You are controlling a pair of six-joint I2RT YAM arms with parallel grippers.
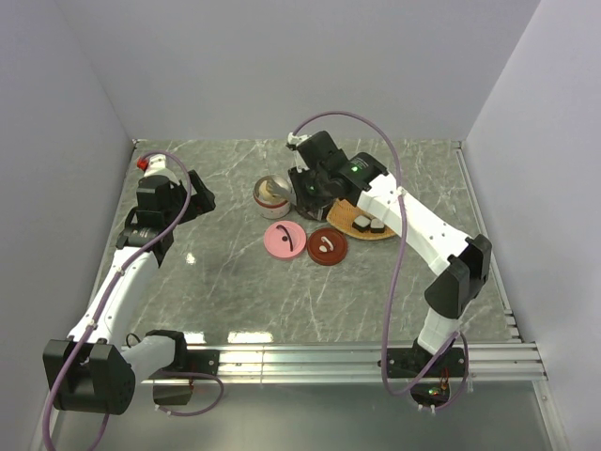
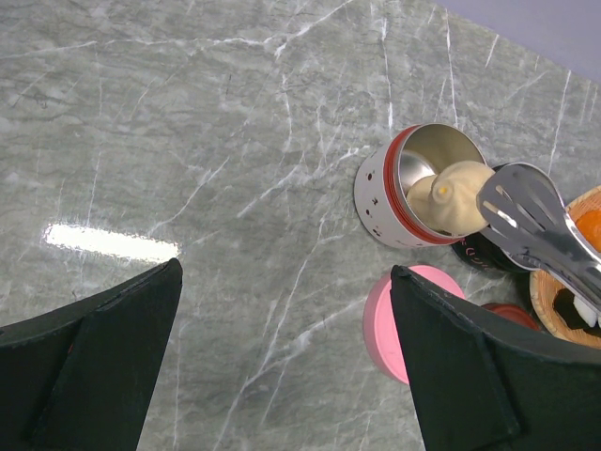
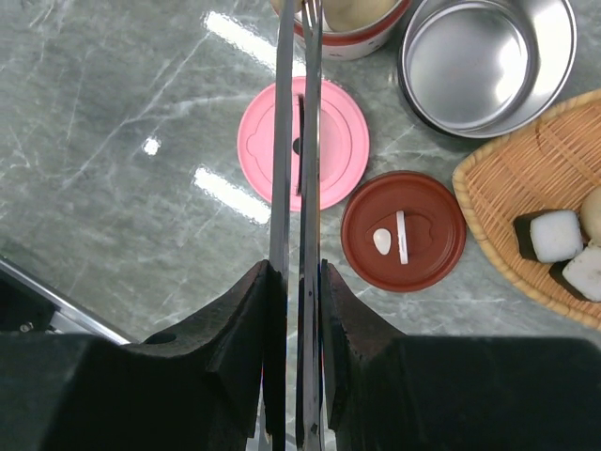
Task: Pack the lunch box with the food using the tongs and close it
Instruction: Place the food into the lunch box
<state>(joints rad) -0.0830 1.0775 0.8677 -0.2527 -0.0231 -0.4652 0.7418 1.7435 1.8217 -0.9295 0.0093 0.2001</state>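
Note:
My right gripper (image 3: 294, 272) is shut on the tongs (image 3: 282, 141), whose two slim arms run nearly together toward the white, red-rimmed lunch box tin (image 2: 390, 193). The tongs' tip (image 2: 531, 216) lies against a cream ball (image 2: 449, 199) at that tin's mouth; whether the ball is pinched I cannot tell. An empty steel tin (image 3: 488, 61) stands beside it. On the woven tray (image 3: 512, 188) lie two sushi rolls (image 3: 554, 235). My left gripper (image 2: 286, 271) hangs open over bare table, left of the tins (image 1: 272, 195).
A pink lid (image 3: 329, 141) and a red-brown lid (image 3: 432, 230) lie flat on the marble in front of the tins. Grey walls close the table at the back and sides, and an aluminium rail (image 1: 357, 357) runs along the near edge.

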